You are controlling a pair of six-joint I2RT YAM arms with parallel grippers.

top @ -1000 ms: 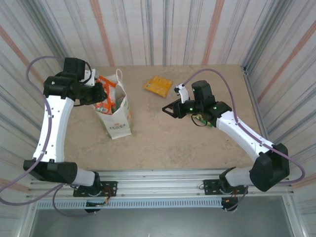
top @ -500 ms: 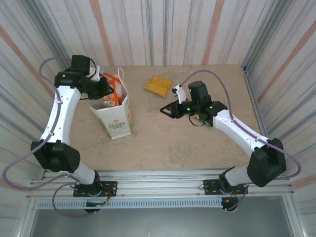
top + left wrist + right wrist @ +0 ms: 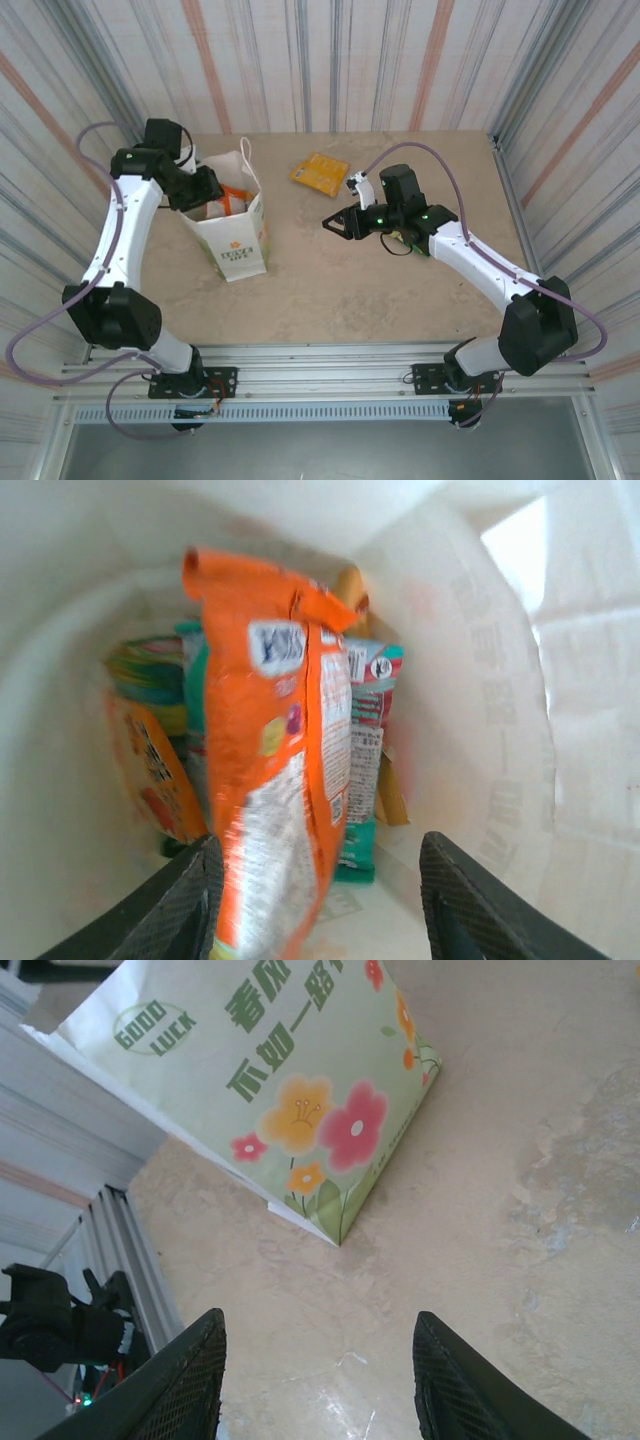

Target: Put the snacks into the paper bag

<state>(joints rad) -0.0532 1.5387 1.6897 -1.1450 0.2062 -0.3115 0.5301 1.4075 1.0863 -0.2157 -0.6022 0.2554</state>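
The left gripper is down inside the bag, which stands left of centre in the top view. Its jaws are well apart. The orange packet stands on end between them, close against the left finger with a clear gap to the right one, so nothing appears to be gripped. Behind it sit a teal-red packet and others against the back wall.

The main risk is the exit. The orange packet is tall and leans. If the arm lifts out at a slant, a finger could catch its crimped top and drag it up, or tip it over the rim. The bag is light paper, and a finger snagging the wall or a handle could pull it over and spill what is inside.

The right gripper hangs open and empty over the table at mid-frame, pointing at the bag's flowered side. A yellow packet lies flat at upper centre. A flat, shiny packet on a hard top is apt to slide from closing fingers instead of lifting. If both arms go to the mouth together, they may collide.
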